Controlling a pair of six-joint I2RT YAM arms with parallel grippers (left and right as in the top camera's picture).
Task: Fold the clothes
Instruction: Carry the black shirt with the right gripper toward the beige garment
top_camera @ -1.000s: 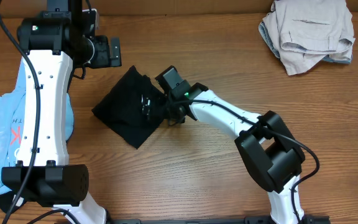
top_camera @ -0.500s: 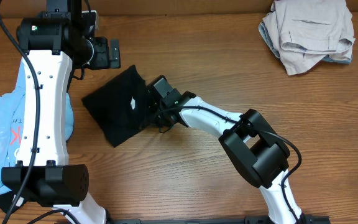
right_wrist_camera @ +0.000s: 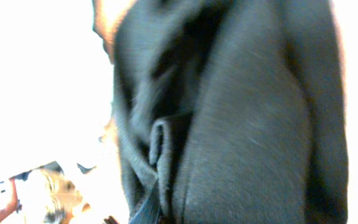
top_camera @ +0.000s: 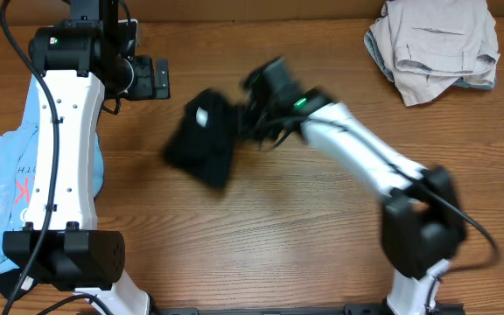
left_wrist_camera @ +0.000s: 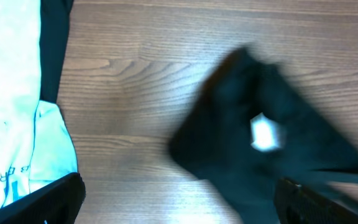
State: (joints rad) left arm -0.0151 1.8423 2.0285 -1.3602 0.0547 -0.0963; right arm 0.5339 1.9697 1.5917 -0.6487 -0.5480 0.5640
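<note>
The folded black shirt (top_camera: 201,140) hangs blurred above the table's middle, a white tag showing on it. My right gripper (top_camera: 245,115) is shut on its right edge, and dark fabric (right_wrist_camera: 241,124) fills the right wrist view, pinched at the right gripper (right_wrist_camera: 160,214). My left gripper (top_camera: 160,77) stands open at the back left, apart from the shirt. In the left wrist view the black shirt (left_wrist_camera: 260,149) floats ahead of the left gripper (left_wrist_camera: 179,208), whose fingers (left_wrist_camera: 58,199) hold nothing. A light blue T-shirt (top_camera: 3,188) with red lettering lies at the left edge, under the left arm.
A heap of beige-grey garments (top_camera: 436,48) lies at the back right corner. The light blue T-shirt (left_wrist_camera: 11,93) fills the left side of the left wrist view. Bare wooden table (top_camera: 278,236) stretches across the front.
My right gripper closed on the black shirt, then lifted it off the table and swung it back towards the right. The left arm stayed still.
</note>
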